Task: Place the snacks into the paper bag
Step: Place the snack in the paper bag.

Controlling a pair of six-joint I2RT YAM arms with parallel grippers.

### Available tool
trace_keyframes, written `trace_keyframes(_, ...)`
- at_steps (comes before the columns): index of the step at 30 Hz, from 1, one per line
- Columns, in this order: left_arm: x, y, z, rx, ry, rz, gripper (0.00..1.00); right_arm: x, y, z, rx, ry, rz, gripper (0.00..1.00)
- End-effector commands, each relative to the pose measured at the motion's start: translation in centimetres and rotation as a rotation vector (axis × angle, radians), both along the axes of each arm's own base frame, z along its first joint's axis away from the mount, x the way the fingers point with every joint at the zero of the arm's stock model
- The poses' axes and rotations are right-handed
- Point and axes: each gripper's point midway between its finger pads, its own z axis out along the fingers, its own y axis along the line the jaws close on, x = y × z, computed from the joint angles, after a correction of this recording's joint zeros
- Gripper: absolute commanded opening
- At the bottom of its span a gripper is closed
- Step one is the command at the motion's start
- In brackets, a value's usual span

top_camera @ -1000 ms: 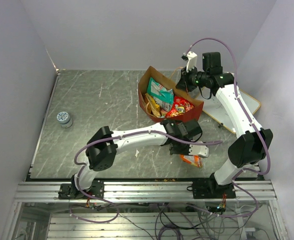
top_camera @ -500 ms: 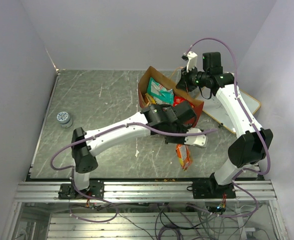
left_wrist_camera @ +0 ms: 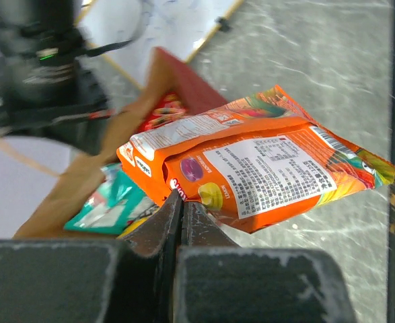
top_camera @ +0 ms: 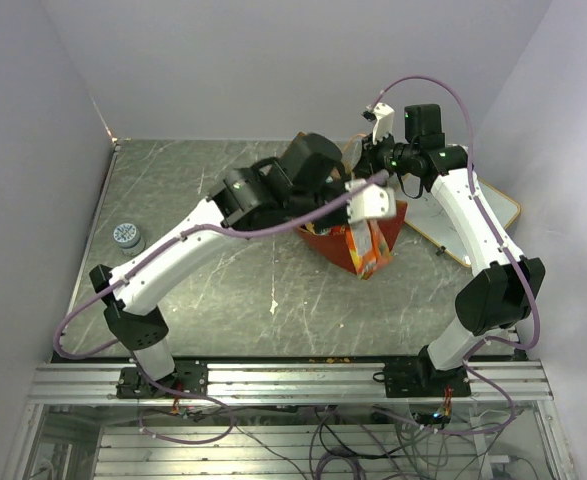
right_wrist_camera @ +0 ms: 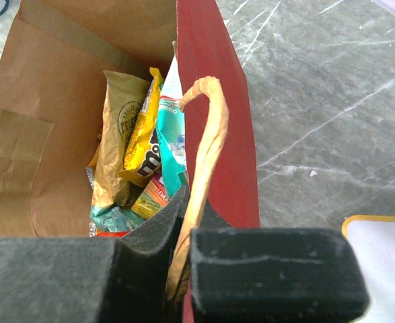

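My left gripper (top_camera: 371, 205) is shut on one edge of an orange flat snack pack (top_camera: 371, 247), which hangs over the near rim of the paper bag (top_camera: 325, 245). In the left wrist view the jaws (left_wrist_camera: 182, 200) pinch the pack (left_wrist_camera: 264, 168) beside the bag's red wall (left_wrist_camera: 192, 89), and a teal packet (left_wrist_camera: 108, 205) shows inside. My right gripper (top_camera: 373, 160) is shut on the bag's tan handle (right_wrist_camera: 207, 128) at the far rim (right_wrist_camera: 187, 219). Inside the bag (right_wrist_camera: 214, 101) lie gold (right_wrist_camera: 116, 121), yellow (right_wrist_camera: 143, 145) and teal (right_wrist_camera: 171, 145) packets. My left arm hides most of the bag from above.
A white board with a yellow edge (top_camera: 478, 215) lies at the right of the bag, under my right arm; its corner shows in the right wrist view (right_wrist_camera: 379, 269). A small round tin (top_camera: 128, 237) stands at the table's left edge. Walls close in at the back and sides.
My left arm has lifted the orange pack off the table near the front and swung it up and back to the bag. The right arm has not moved.
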Motion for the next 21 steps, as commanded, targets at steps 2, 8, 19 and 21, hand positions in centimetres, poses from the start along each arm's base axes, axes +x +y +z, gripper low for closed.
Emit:
trace_keyframes(2,5.4,2.1,7.1,-0.256,-0.032,0.212,0.07,-0.8,-0.3,1.3,0.012,-0.022,0.011,0.0)
trace_keyframes(8,10.2,5.1,7.6,-0.322,-0.061,0.367,0.07,-0.9,-0.3,1.3,0.014,-0.023,0.013,0.0)
trace_keyframes(19,15.8,8.1,2.5,-0.2,-0.018,0.466,0.07,-1.0,-0.3,1.4,0.015,-0.026,0.013,0.0)
trace_keyframes(21,16.0,8.1,1.8,-0.186,-0.01,0.464,0.07,-1.1,-0.3,1.3,0.016,-0.025,0.015,0.0)
